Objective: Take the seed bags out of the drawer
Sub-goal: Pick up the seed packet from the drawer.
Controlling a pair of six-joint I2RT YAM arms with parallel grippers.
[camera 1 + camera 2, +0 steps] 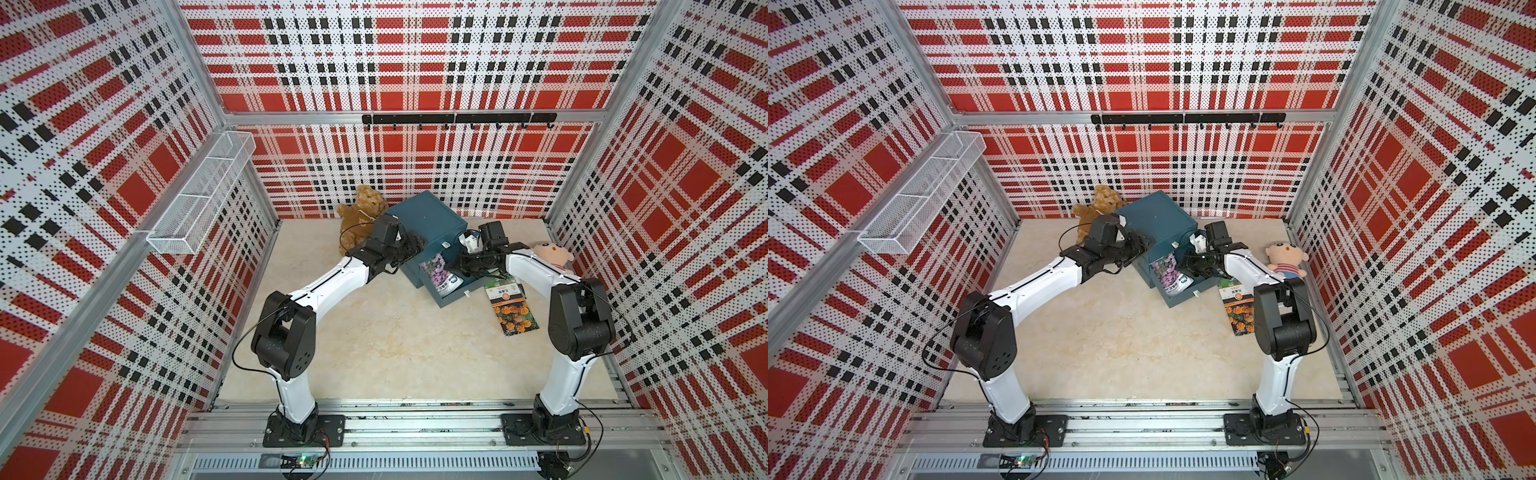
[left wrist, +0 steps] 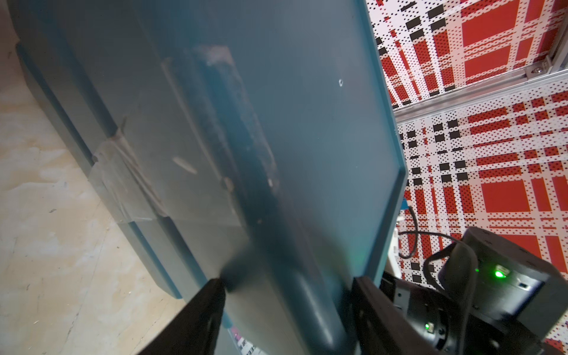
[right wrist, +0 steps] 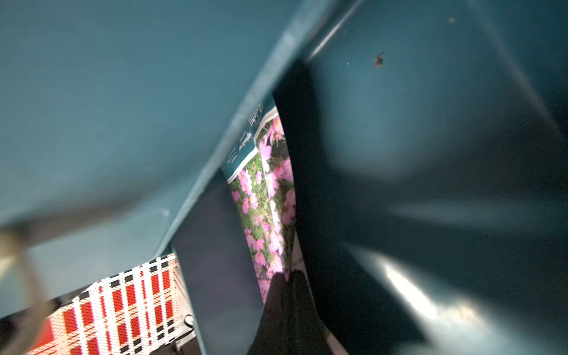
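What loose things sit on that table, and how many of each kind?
Seed bags: at least 3 seen from above, the purple seed bag in the drawer, the orange seed bag and a green one partly behind it on the table; more may be hidden.
Plush toys: 2, brown bear, pink doll.
Blue cabinet: 1.
Total: at least 6.

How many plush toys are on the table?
2: a brown teddy bear at the back, left of the blue drawer box; a pink doll at the far right. No others visible.
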